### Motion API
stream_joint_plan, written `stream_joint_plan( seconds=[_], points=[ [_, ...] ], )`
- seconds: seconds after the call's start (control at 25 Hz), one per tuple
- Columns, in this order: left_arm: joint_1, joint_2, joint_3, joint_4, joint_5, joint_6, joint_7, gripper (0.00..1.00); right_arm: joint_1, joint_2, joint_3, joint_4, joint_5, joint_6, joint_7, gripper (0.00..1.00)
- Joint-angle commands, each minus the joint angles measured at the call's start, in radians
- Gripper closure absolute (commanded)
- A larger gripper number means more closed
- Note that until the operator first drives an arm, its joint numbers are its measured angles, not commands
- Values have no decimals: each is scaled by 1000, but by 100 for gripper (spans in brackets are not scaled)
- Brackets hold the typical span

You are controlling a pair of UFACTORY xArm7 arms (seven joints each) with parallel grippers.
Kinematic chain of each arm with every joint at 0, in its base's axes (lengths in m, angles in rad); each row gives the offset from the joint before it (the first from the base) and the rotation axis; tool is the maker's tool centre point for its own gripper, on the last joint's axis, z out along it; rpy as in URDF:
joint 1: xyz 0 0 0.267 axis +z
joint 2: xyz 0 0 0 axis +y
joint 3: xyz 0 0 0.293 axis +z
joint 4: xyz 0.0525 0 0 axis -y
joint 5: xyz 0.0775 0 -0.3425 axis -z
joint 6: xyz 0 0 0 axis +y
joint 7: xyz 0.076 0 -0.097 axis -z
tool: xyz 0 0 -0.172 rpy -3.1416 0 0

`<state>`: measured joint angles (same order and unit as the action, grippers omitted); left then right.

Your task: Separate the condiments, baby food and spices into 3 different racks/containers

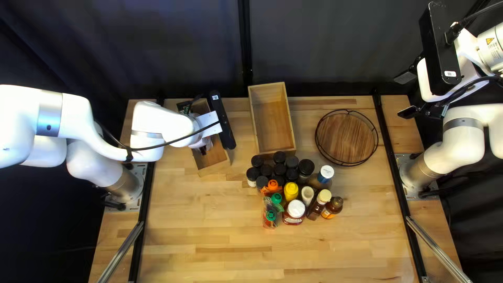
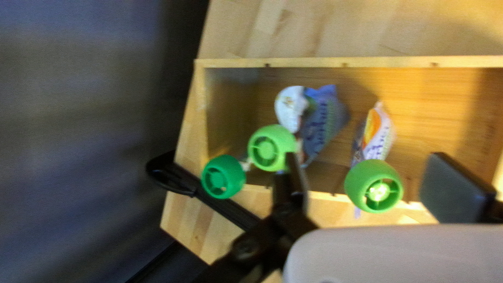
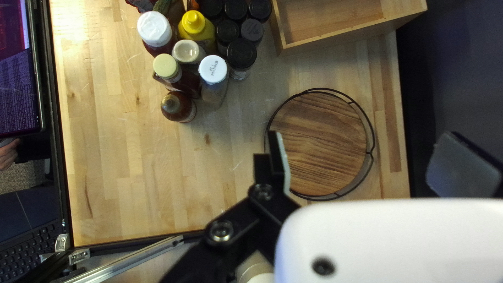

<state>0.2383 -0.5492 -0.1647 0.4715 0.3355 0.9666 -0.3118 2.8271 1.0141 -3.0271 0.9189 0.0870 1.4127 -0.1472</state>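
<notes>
In the top left view my left gripper (image 1: 203,149), mostly hidden by its arm, is over the left wooden box (image 1: 214,166). Seen from its wrist, the left gripper (image 2: 371,181) stands open above that box (image 2: 325,63); a green-capped pouch (image 2: 378,131) lies between its fingers, not gripped from both sides. More pouches (image 2: 322,123) with green caps lie beside it. My right gripper (image 1: 406,95) is raised beyond the table's right part; its wrist view shows the right gripper (image 3: 370,162) open and empty. Black-lidded spice jars (image 1: 279,169) and condiment bottles (image 1: 296,208) stand grouped mid-table.
Another wooden box (image 1: 272,118) sits behind the jars, with nothing in it. A round wire-rimmed tray (image 1: 347,137) with a bare wooden base lies right of it. A person's hand (image 3: 8,153) and a screen (image 3: 18,78) show past the near edge.
</notes>
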Motion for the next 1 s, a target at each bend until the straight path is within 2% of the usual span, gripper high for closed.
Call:
stream_joint_plan(
  seconds=[0.04,0.2,0.48,0.68,0.84,1.0],
  points=[
    [-120,7,79,98,-172,33,184,0,0,0,0,0,0,0,0,0],
    [-241,82,129,192,-331,-10,380,0,0,0,0,0,0,0,0,0],
    [-337,277,173,353,-491,-72,672,0,0,0,0,0,0,0,0,0],
    [-341,398,193,431,-539,-115,809,0,0,0,0,0,0,0,0,0],
    [-336,456,195,453,-510,-163,836,0,0,0,0,0,0,0,0,0],
    [-333,553,199,515,-504,-190,888,0,0,0,0,0,0,0,0,0]
  ],
)
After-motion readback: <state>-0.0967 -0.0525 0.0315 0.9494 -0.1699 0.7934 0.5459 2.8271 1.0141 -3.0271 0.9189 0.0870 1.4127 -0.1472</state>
